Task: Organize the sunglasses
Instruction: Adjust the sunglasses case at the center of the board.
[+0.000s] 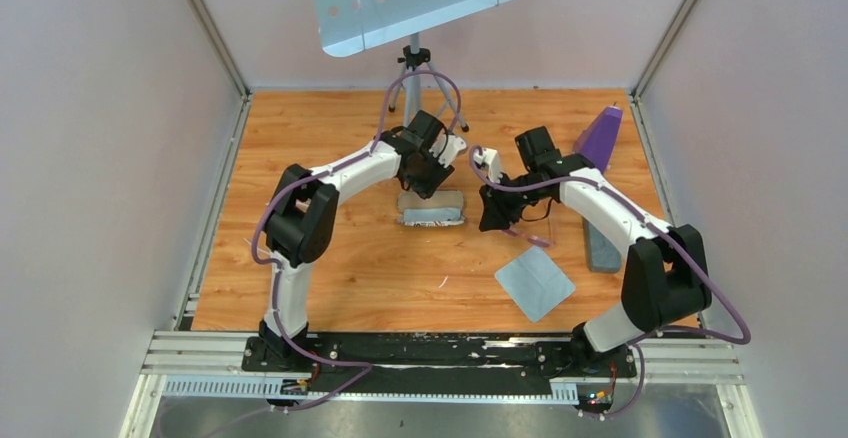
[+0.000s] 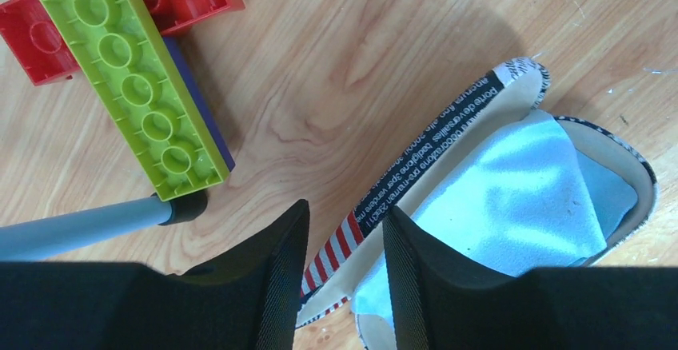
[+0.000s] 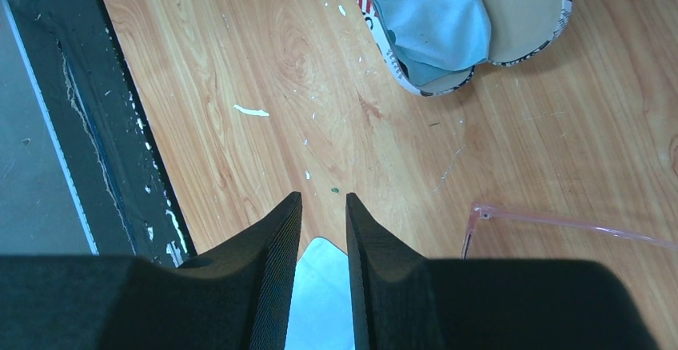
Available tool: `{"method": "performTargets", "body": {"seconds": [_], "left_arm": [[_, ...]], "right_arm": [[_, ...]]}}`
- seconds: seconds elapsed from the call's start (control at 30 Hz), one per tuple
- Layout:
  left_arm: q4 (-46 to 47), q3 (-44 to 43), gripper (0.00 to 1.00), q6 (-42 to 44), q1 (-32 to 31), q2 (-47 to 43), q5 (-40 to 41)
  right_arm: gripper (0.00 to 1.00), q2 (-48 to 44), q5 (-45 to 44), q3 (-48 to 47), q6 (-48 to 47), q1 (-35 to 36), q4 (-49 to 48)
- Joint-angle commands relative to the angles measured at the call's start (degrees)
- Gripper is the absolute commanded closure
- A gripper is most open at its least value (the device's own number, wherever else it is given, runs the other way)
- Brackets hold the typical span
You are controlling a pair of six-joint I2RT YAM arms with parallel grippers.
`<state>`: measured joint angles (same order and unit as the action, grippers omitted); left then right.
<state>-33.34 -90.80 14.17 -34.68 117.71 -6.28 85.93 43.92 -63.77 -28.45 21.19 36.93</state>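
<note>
Evidently you are only starting: sunglasses (image 3: 560,223) lying right of the open case (image 2: 448,138), right gripper (image 3: 322,198) hanging slightly parted, empty, left gripper (image 2: 345,210) straddling its rim, grip undeterminable.

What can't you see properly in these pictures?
1. Thin see-through pink sunglasses: right wrist view, only one arm shows, cut by the edge; rest hidden behind the black right gripper.
2. Open striped glasses case: left wrist view, near end hidden behind the left gripper.

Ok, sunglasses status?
Left gripper at open text-printed glasses case rim, grip unclear. Right gripper slightly open, empty. Thin pink-framed sunglasses uncased, on wooden table. Light blue cloth inside case.
</note>
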Motion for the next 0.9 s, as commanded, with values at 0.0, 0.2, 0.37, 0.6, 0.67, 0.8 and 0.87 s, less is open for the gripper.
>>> {"method": "performTargets", "body": {"seconds": [0.0, 0.2, 0.37, 0.6, 0.67, 0.8, 0.87], "left_arm": [[-0.4, -0.9, 0.60, -1.2, 0.2, -1.2, -0.6], [2.2, 5.2, 0.77, -1.6, 0.1, -6.8, -1.7], [8.1, 12.0, 0.82, -4.3, 0.2, -12.1, -1.9], [15.4, 20.6, 0.89, -7.3, 0.2, -18.6, -3.5], [16.0, 21.1, 0.92, -7.8, 0.1, -19.4, -3.8], [17.6, 23.5, 0.95, -6.6, -1.8, -23.4, -0.4], [18.0, 24.7, 0.97, -4.3, -3.6, -26.0, 3.2]], "right_arm": [[0.69, 0.9, -0.9, 1.2, -1.2, 1.1, -0.8], [0.69, 2.2, -4.4, 1.1, -3.6, 4.4, -1.7], [0.69, 4.7, -4.9, 0.3, -3.4, 5.1, -2.5], [0.70, 6.8, -6.1, -0.2, -3.0, 5.3, -3.7], [0.70, 6.9, -6.6, -0.3, -1.8, 5.3, -4.6], [0.70, 6.8, -6.1, -1.4, 0.3, 5.3, -5.3], [0.70, 6.1, -5.1, -1.8, 1.3, 5.2, -5.2]]}}
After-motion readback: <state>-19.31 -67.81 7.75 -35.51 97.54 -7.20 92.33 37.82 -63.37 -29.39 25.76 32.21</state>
